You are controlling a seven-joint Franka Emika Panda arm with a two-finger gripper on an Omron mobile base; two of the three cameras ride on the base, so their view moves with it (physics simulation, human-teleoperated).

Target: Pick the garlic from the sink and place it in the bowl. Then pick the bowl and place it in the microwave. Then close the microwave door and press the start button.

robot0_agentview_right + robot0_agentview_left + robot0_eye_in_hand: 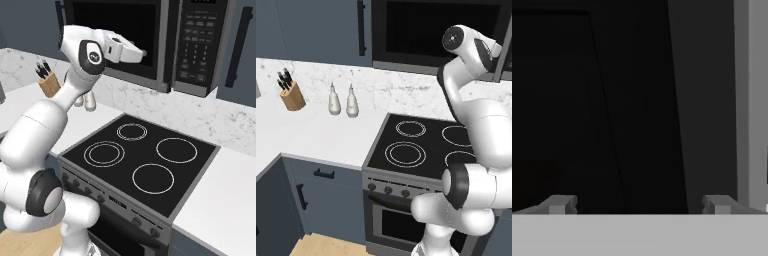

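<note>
The black microwave point(165, 75) hangs above the stove. Its door point(115, 25) with the dark glass window looks shut or nearly shut; I cannot make out a gap. The keypad panel point(197, 45) sits to the right of the door. My arm is raised, and the gripper point(144, 52) points at the lower right part of the door, close to the glass. In the hand view the gripper point(639, 205) is open, its fingertips point(559, 204) wide apart with nothing between them and dark glass ahead. The garlic, the bowl and the sink are out of view.
A black stove point(140, 160) with four rings lies directly below the hand. On the white counter point(316, 135) to the left stand a knife block point(292, 94) and two pale bottles point(334, 100). A dark blue cabinet with a bar handle point(361, 27) flanks the microwave.
</note>
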